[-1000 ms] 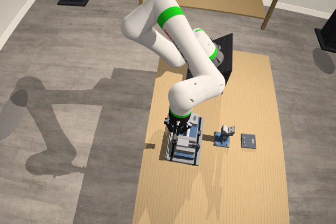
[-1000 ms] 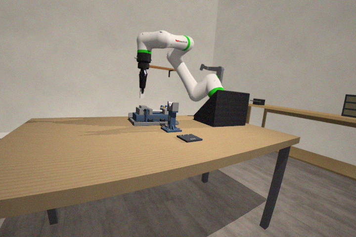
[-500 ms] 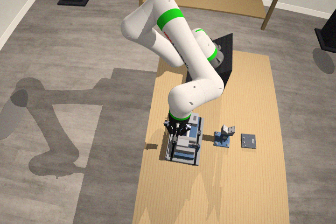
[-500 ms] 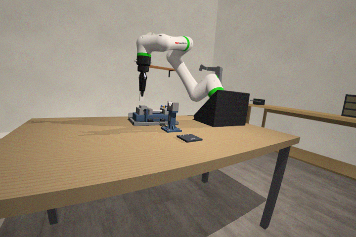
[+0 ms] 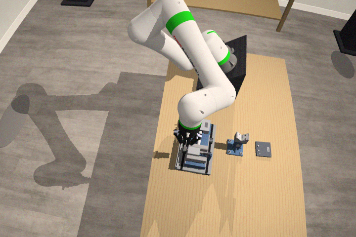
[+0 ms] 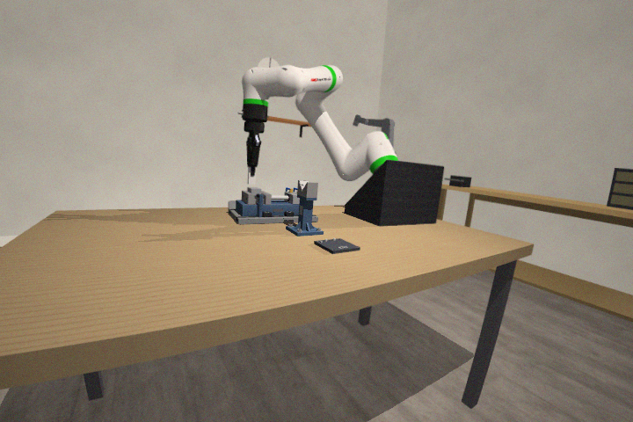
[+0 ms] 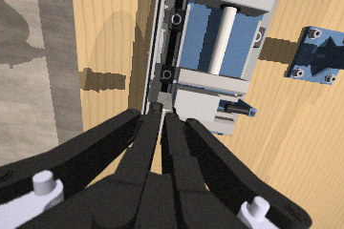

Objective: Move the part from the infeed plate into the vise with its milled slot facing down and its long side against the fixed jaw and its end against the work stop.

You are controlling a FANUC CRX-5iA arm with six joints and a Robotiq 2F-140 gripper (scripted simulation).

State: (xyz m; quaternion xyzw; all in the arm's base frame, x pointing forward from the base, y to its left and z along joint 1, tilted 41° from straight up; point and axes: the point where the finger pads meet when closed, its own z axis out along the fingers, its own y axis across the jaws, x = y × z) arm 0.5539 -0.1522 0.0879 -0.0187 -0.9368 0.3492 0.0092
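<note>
My gripper (image 7: 163, 102) is shut with nothing between the fingers. It hangs point-down a little above the left end of the vise (image 5: 196, 150), as the top and exterior views show (image 5: 187, 137) (image 6: 251, 171). A light grey block (image 7: 204, 106), which looks like the part, lies in the vise between the jaws. The dark work stop rod (image 7: 238, 110) points in at its right end. The white cylinder rod (image 7: 223, 38) runs to the jaw beyond it. My fingers hide part of the near jaw. The dark infeed plate (image 5: 263, 148) has nothing on it.
The V-block (image 5: 241, 137) stands on its blue base (image 7: 323, 54) between the vise and the infeed plate. The arm's black pedestal (image 6: 396, 192) is at the far end of the table. The vise lies close to the table's left edge.
</note>
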